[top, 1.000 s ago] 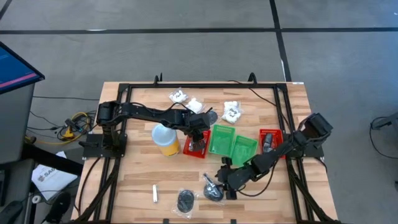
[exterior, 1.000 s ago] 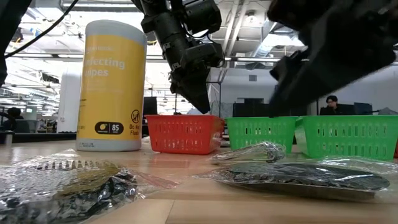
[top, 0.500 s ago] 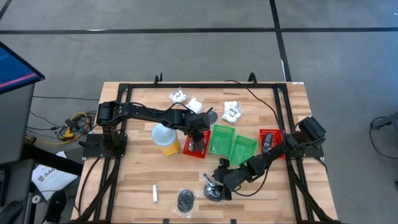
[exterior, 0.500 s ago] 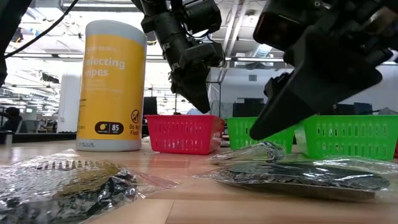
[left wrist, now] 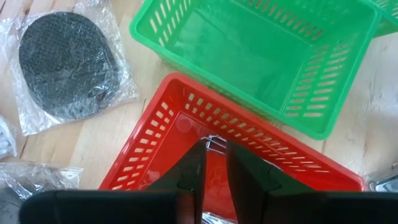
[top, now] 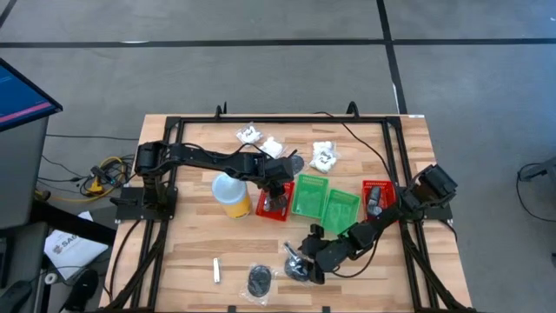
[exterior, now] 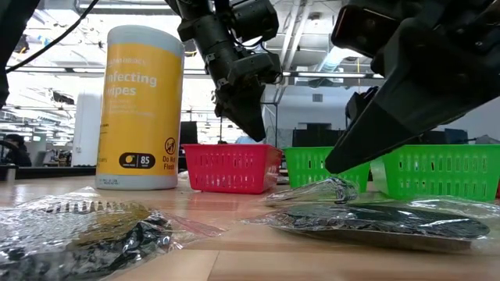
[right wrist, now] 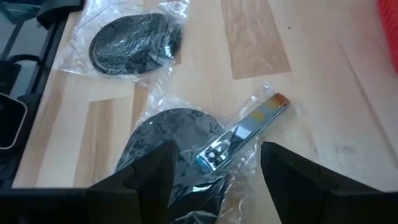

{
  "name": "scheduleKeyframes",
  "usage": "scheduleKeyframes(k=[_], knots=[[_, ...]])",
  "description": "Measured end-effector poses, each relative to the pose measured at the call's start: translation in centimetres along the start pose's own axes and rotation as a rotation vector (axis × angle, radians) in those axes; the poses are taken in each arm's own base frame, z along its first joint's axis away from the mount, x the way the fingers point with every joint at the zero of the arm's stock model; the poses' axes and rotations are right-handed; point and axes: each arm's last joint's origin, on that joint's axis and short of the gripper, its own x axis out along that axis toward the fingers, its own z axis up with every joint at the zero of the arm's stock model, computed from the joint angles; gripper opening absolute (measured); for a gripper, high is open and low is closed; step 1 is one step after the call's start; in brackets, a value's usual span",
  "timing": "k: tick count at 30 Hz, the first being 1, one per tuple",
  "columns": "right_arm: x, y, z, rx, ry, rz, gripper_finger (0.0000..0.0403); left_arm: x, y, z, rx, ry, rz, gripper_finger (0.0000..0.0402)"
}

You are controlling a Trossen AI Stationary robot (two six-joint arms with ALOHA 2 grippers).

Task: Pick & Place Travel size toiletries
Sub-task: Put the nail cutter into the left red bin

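right gripper (right wrist: 214, 171) open over bagged nail clipper (right wrist: 239, 134) near table's front edge | risk: crinkly bag slips, or disc (right wrist: 168, 140) underneath gets pinched | left gripper (left wrist: 211, 165) nearly closed above red bin (left wrist: 186, 118)

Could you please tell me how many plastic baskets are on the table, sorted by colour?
Red slotted plastic baskets: 2
Green slotted plastic baskets: 2
Total: 4
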Motion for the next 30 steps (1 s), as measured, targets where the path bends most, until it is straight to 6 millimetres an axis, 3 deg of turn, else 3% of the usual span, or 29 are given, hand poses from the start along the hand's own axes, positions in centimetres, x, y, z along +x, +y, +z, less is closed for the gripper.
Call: scheduleKeyframes(k=[16, 22, 26, 30], knots=[[0.2, -0.5, 0.2, 0.047, 0.001, -0.018, 0.0223, 0.0, 0.0, 0.1, -0.001, -0.008, -0.002, 0.0054], [2.7, 0.0, -0.7, 0.057, 0.036, -0.036, 0.0223, 0.0, 0.0, 0.1, -0.001, -0.009, -0.002, 0.0054], [4.2, 0.7, -0.1, 0.031, 0.061, -0.061, 0.0223, 0.0, 0.0, 0.1, -0.001, -0.009, -0.002, 0.0054], [4.4, 1.1, 0.5, 0.003, 0.126, -0.112, 0.0222, 0.0, 0.0, 0.1, -0.001, -0.008, -0.002, 0.0054]])
